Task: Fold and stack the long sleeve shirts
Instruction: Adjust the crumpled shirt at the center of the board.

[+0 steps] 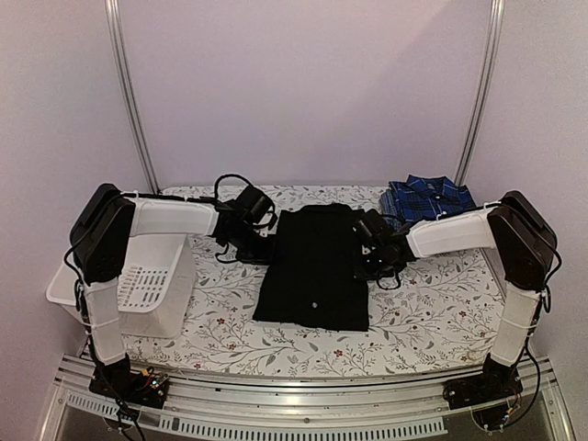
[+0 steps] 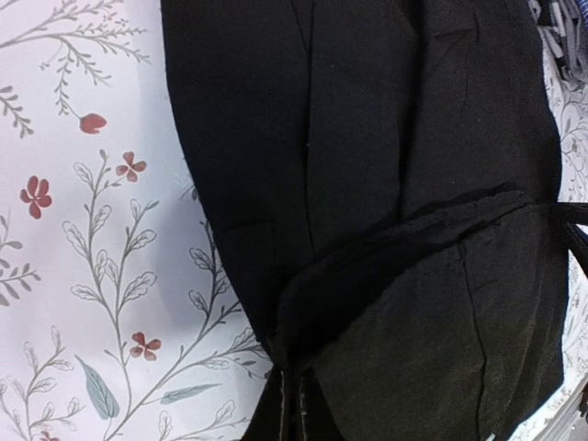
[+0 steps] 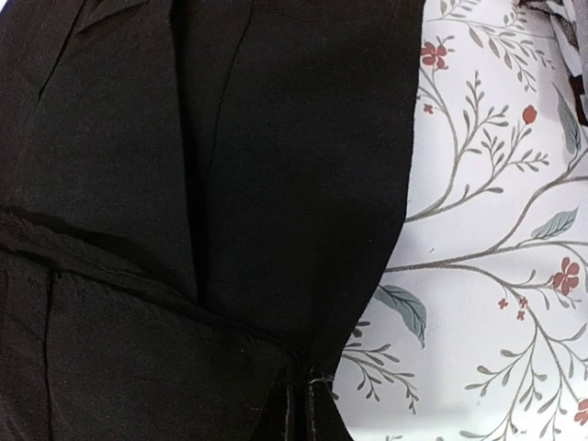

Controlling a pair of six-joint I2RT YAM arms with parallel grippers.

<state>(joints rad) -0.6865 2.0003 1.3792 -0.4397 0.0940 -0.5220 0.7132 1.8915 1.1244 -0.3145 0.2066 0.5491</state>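
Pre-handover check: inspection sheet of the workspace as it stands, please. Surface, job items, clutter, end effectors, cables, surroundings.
Surface: floral-print table cover, lying flat.
Job's things: black shirt spread mid-table, sides folded in; blue plaid shirt folded at far right.
Clutter: white slotted basket at the table's left edge.
End effectors: left end effector shut on the black shirt's left edge; right end effector shut on its right edge.
Cables: black cable looped above the left wrist.
Surroundings: pale walls, metal poles.
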